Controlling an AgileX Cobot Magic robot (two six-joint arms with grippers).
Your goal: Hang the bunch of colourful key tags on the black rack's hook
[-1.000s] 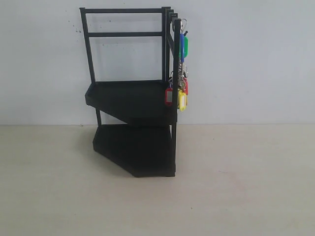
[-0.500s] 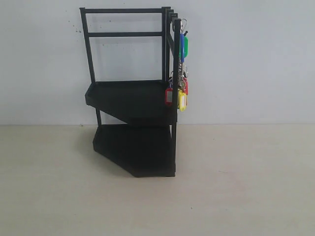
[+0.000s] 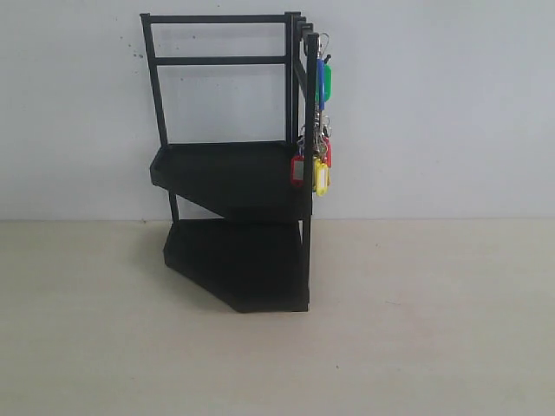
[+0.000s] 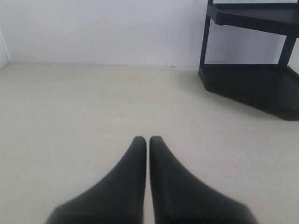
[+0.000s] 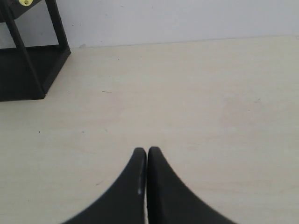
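The black rack stands against the white wall at the back of the table. The colourful key tag bunch hangs from a hook at the top of the rack's right front post, with blue and green tags above and red and yellow ones below. Neither gripper shows in the exterior view. In the left wrist view my left gripper is shut and empty above bare table, with the rack's lower trays some way beyond it. My right gripper is shut and empty too, the rack's base and a yellow tag far from it.
The pale wooden table runs to the white wall behind the rack.
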